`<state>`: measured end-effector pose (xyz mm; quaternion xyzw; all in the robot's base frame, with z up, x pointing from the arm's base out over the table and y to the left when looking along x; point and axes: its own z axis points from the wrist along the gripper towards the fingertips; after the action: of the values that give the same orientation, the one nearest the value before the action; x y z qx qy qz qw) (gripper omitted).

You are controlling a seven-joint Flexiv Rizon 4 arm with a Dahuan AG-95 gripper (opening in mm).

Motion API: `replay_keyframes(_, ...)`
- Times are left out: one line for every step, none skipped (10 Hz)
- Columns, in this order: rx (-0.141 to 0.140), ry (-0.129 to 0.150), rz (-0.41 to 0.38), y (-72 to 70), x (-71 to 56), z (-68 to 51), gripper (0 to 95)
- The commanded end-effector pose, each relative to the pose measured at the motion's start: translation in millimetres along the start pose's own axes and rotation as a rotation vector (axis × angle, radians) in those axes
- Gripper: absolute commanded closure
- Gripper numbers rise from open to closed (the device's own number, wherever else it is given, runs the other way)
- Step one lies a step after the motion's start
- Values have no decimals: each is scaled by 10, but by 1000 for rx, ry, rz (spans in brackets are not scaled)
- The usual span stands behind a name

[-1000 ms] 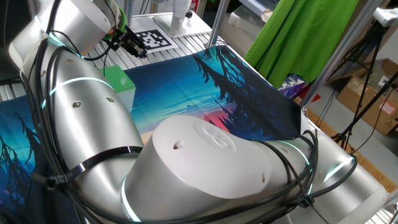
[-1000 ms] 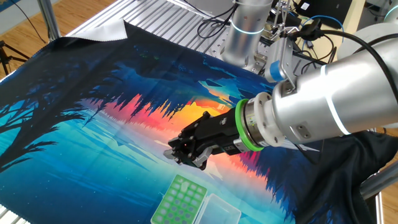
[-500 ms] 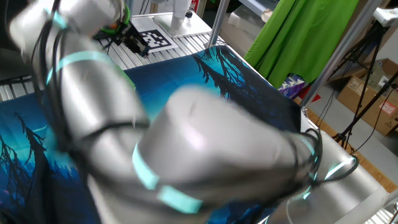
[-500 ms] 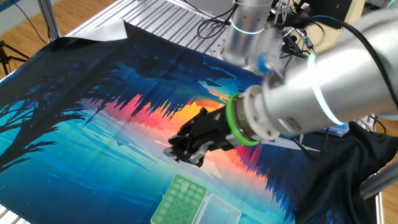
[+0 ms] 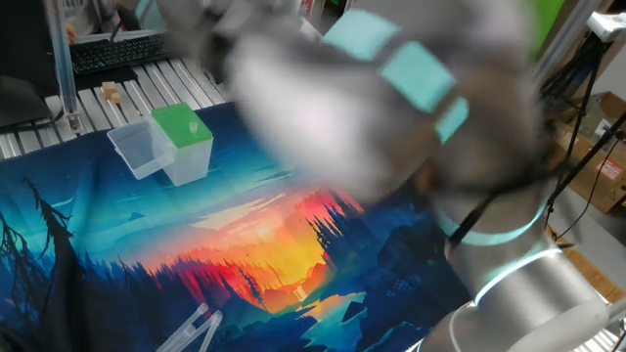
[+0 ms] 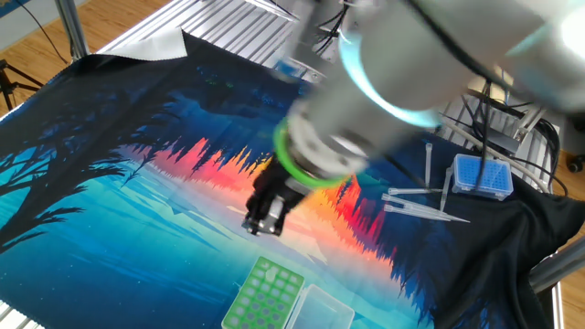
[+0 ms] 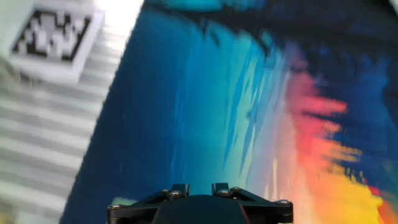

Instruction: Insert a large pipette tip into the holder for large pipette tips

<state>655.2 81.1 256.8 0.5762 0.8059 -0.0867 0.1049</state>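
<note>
The holder for large pipette tips (image 5: 182, 137) has a bright green perforated top, and its clear lid (image 5: 135, 152) hangs open beside it. It also stands at the near edge of the mat (image 6: 266, 294). Several slender translucent pipette tips (image 6: 413, 195) lie on the mat at the right. My dark gripper (image 6: 261, 219) hangs blurred over the mat, a short way above the holder and apart from it. The hand view shows only the roots of the gripper (image 7: 200, 190) over blurred mat. Whether anything sits between the fingers is hidden.
A blue tip box (image 6: 482, 175) stands on the dark cloth at the right. Pale tube-like pieces (image 5: 199, 328) lie at the mat's near edge. A tag marker (image 7: 53, 34) sits on the ribbed metal table. My blurred arm (image 5: 372, 108) fills the upper half of one fixed view.
My arm has swung fast and uncovered the holder in one fixed view. The wrist has turned so the gripper points more steeply down, staying over roughly the same patch of mat.
</note>
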Motion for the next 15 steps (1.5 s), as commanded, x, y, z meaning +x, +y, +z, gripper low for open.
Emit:
replay_keyframes(-215, 502, -135, -1, 58, -6, 950)
replay_keyframes(-226, 528, -133, -19, 91, -9, 950)
replay_keyframes(-225, 533, -129, -29, 109, -12, 950)
replay_keyframes(-211, 561, -120, -39, 131, -17, 950)
replay_keyframes(-206, 569, -110, -55, 156, -36, 950)
replay_keyframes(-201, 561, -127, -64, 170, -45, 950)
replay_keyframes(-172, 456, -188, -93, 182, -73, 950)
replay_keyframes(-159, 413, -205, -116, 189, -91, 950)
replay_keyframes(-159, 407, -204, -168, 220, -137, 950)
replay_keyframes(-155, 397, -209, -202, 232, -163, 950)
replay_keyframes(-135, 317, -280, -277, 234, -207, 950)
replay_keyframes(-135, 285, -308, -311, 215, -222, 950)
replay_keyframes(-137, 284, -319, -331, 199, -232, 950)
replay_keyframes(-135, 282, -315, -332, 198, -232, 950)
replay_keyframes(-134, 280, -309, -335, 196, -234, 950)
